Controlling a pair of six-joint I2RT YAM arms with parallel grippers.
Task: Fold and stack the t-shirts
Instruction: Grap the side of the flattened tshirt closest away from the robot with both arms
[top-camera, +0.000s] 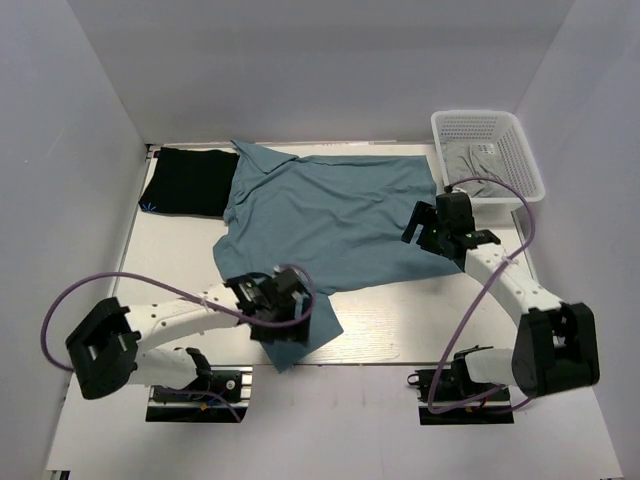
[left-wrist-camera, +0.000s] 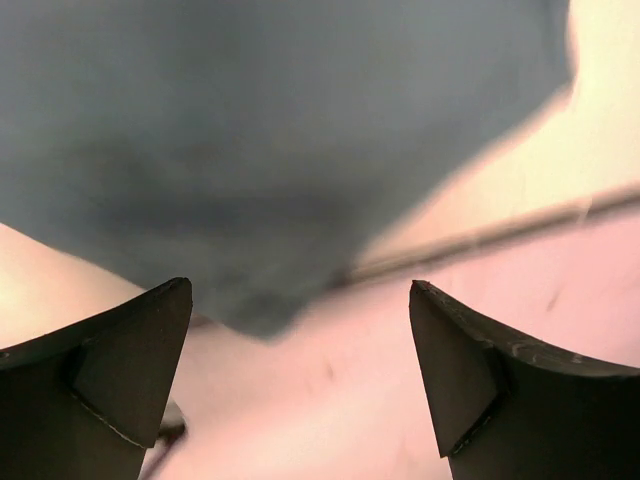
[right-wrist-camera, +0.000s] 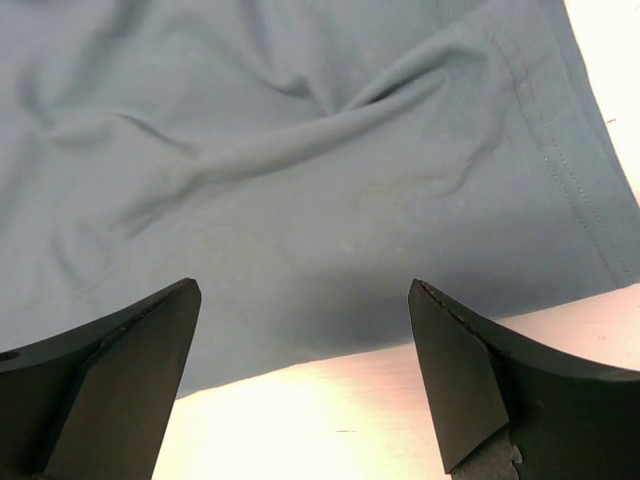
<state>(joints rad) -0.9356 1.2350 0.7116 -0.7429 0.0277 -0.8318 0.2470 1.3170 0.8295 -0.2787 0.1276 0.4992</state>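
Observation:
The teal-blue t-shirt (top-camera: 330, 215) lies spread flat across the middle of the table, one sleeve (top-camera: 300, 338) reaching the near edge. The black t-shirt (top-camera: 188, 180) lies folded at the far left, partly under the teal one's collar side. My left gripper (top-camera: 290, 318) hovers over the near sleeve; it is open and empty in the left wrist view (left-wrist-camera: 300, 330), with a corner of teal cloth (left-wrist-camera: 260, 200) just ahead. My right gripper (top-camera: 428, 228) sits at the shirt's right edge; it is open and empty in the right wrist view (right-wrist-camera: 305, 340), above the cloth's edge (right-wrist-camera: 300, 200).
A white mesh basket (top-camera: 520, 150) stands at the back right with grey cloth (top-camera: 470, 158) inside. White walls close in the table on three sides. A bare strip of table (top-camera: 160, 260) runs along the left, and the sleeve's tip reaches just over the table's near edge (top-camera: 370, 362).

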